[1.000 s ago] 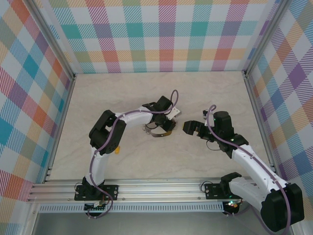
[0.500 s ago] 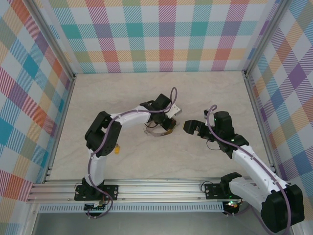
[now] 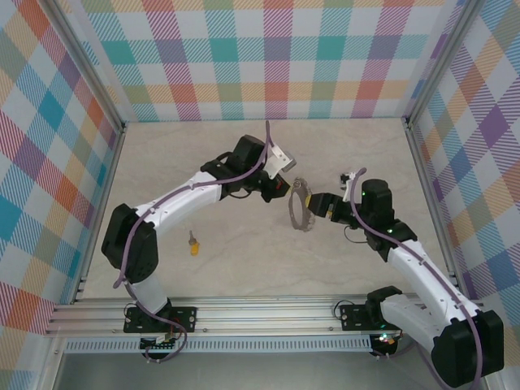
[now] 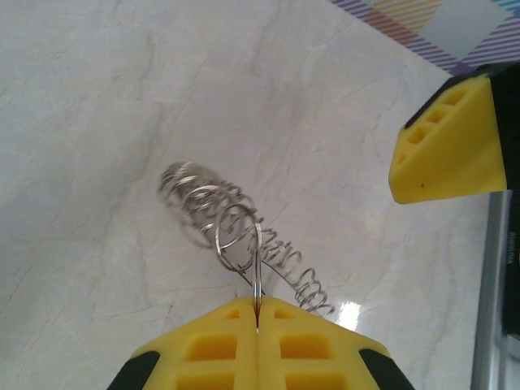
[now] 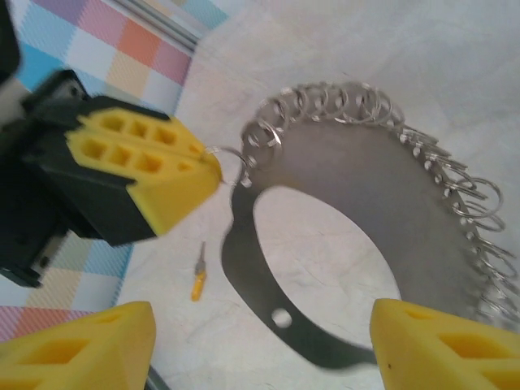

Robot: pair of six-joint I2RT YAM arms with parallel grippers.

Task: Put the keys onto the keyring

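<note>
1. The jaws of the left gripper (image 4: 257,325) are pressing together, pinching one thin wire loop on the edge of the keyring (image 5: 357,179).
2. The jaws of the right gripper (image 3: 317,205) are standing spread, one yellow finger on each side of the ring's lower part. In the right wrist view the flat band's end is running close up to one finger, and I cannot tell whether it is touching.
3. The keyring is hanging between the two grippers, right of the table's (image 3: 203,154) middle, with the left gripper just on its left and the right gripper just on its right.
4. From above, the ring is showing as a narrow upright shape with its long axis running far to near. Its far end is sitting by the left gripper's tip.
5. In the right wrist view its broad face is turning toward that camera: a flat grey crescent band edged with many small wire rings.
6. The key (image 3: 193,244) is lying flat on the table well to the left of the ring, nearer the arm bases.
7. Its long axis is running far to near, with the dark blade pointing to the far side and the yellow-orange head toward the near edge.
</note>
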